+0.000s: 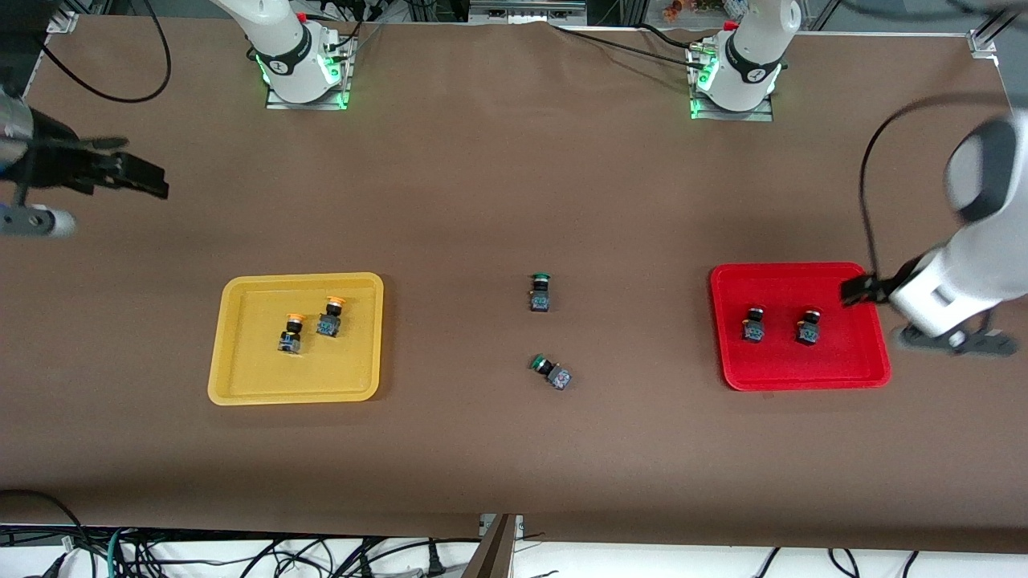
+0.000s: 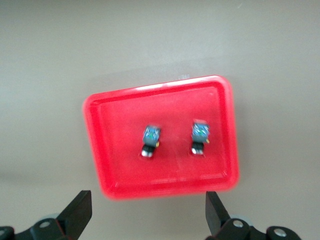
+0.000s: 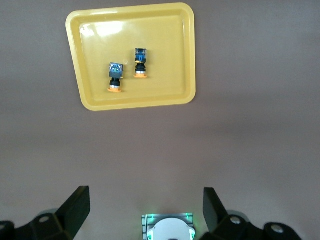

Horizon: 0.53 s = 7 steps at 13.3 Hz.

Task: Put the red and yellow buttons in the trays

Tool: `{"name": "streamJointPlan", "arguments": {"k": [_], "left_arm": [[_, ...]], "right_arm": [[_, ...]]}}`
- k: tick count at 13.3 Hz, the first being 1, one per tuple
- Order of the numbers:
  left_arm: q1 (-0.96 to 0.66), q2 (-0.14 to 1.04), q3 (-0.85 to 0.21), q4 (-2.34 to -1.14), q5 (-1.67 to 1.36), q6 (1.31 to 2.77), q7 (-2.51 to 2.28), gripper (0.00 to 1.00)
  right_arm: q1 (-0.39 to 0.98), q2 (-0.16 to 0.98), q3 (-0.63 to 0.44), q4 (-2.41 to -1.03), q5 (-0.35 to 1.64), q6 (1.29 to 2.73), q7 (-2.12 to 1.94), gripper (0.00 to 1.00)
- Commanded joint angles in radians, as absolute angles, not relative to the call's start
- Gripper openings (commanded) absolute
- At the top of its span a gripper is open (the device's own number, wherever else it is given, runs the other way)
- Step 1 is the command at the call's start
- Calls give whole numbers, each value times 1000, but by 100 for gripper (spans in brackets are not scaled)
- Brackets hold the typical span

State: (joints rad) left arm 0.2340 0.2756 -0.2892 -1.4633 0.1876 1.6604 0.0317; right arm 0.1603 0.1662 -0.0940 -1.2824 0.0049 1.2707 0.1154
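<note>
The yellow tray [image 1: 297, 280] lies toward the right arm's end and holds two yellow-capped buttons [image 1: 291, 333] [image 1: 330, 317]. They also show in the right wrist view [image 3: 115, 77] [image 3: 140, 62], on the tray [image 3: 165, 60]. The red tray [image 1: 791, 270] lies toward the left arm's end and holds two red-capped buttons [image 1: 753, 323] [image 1: 808, 327]. They also show in the left wrist view [image 2: 150, 140] [image 2: 199, 136], on the tray [image 2: 175, 170]. My left gripper [image 1: 858, 291] [image 2: 147, 207] is open and empty, raised over the red tray's outer rim. My right gripper [image 1: 144, 167] [image 3: 146, 202] is open and empty, raised over bare table at the right arm's end.
Two green-capped switches [image 1: 540, 292] [image 1: 551, 372] lie on the brown table between the trays. The arm bases [image 1: 301, 64] [image 1: 735, 76] stand at the table's back edge. The right arm's base [image 3: 167, 227] shows in the right wrist view.
</note>
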Motion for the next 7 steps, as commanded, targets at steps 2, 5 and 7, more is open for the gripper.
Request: {"name": "streamJointPlan", "arguments": {"k": [2, 5, 7], "left_arm": [[207, 191, -292, -1367, 158, 1470, 41, 100], [-33, 60, -20, -1555, 61, 1532, -37, 100], [-34, 13, 58, -1659, -53, 1652, 14, 100]], "right_arm": [[74, 13, -13, -1469, 15, 1331, 107, 100], [52, 14, 11, -1474, 14, 1325, 106, 100], [52, 40, 8, -1447, 2, 1322, 103, 100]]}}
